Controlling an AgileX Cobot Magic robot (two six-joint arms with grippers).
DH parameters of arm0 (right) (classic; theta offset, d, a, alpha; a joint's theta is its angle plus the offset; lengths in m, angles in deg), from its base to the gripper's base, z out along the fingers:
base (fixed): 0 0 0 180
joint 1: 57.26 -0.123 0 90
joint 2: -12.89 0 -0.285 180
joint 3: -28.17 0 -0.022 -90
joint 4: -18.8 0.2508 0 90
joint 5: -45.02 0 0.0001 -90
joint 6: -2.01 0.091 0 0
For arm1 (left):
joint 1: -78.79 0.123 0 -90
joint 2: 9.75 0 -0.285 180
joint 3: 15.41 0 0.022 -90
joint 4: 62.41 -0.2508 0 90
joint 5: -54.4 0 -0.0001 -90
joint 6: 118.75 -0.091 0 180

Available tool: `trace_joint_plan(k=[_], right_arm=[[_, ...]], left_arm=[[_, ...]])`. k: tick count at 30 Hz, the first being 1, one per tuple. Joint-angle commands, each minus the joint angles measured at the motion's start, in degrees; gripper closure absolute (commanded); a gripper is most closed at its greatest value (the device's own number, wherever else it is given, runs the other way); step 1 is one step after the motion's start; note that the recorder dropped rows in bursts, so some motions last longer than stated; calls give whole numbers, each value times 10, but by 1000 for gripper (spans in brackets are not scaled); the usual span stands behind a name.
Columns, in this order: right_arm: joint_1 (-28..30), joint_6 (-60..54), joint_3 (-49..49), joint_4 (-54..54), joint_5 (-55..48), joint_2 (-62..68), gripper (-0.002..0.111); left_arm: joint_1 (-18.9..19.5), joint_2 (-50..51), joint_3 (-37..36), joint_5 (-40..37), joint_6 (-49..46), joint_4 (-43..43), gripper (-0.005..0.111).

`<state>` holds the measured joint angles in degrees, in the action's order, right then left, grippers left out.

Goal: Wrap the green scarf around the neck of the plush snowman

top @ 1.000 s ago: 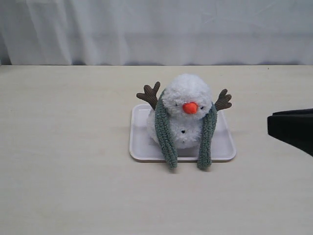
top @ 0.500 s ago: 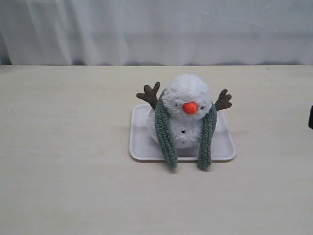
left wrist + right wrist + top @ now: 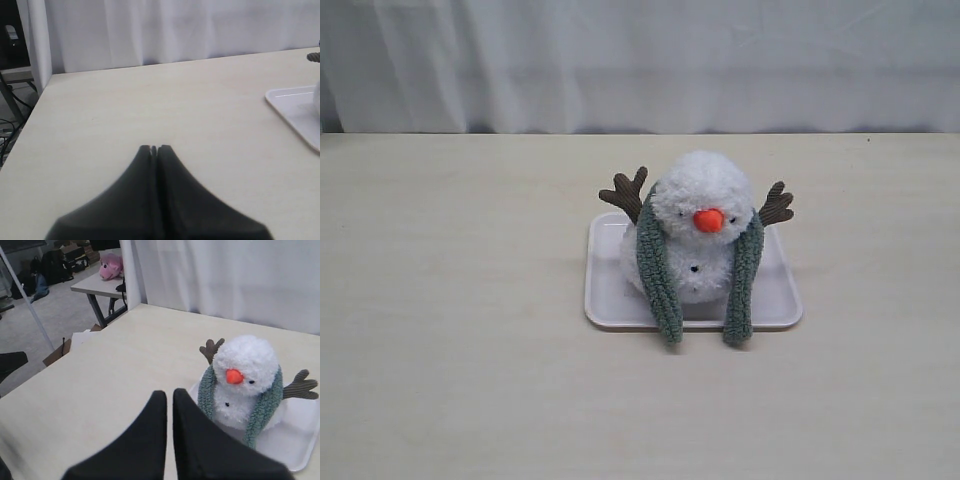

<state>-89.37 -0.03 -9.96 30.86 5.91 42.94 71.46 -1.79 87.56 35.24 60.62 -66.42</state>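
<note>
The plush snowman (image 3: 704, 215) sits upright on a white tray (image 3: 605, 300) in the middle of the table. The green scarf (image 3: 658, 270) lies round the back of its neck, and both ends hang down its front past the tray's near edge. The right wrist view shows the snowman (image 3: 246, 371) with the scarf (image 3: 206, 390) draped the same way, beyond my right gripper (image 3: 169, 394), which is shut and holds nothing. My left gripper (image 3: 154, 148) is shut too, empty, above bare table well away from the tray (image 3: 295, 110). Neither gripper appears in the exterior view.
A white curtain (image 3: 640, 60) hangs behind the table's far edge. In the right wrist view the table's side edge drops to a floor with another table bearing a pink plush (image 3: 111, 266).
My right gripper, seen at the exterior view's right edge a second ago, has drawn back out of that view. Snowman and scarf have not moved.
</note>
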Motion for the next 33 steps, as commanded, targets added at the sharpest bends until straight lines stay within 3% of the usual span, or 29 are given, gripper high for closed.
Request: trace_joint_plan(k=[1, 5, 14, 22, 33], right_arm=[[3, -2, -11, -45, 2, -40, 104], [24, -2, -27, -68, 2, -78, 104], [168, -2, -50, -68, 1, -130, 104], [258, -2, -50, -68, 2, -181, 104], [283, -2, -50, -68, 2, -223, 104]], left_arm=[[0, -2, -2, 6, 0, 2, 107], [0, -2, -2, 6, 0, 2, 107], [0, -2, -2, 6, 0, 2, 107], [0, -2, -2, 6, 0, 2, 107], [0, -2, -2, 6, 0, 2, 107]])
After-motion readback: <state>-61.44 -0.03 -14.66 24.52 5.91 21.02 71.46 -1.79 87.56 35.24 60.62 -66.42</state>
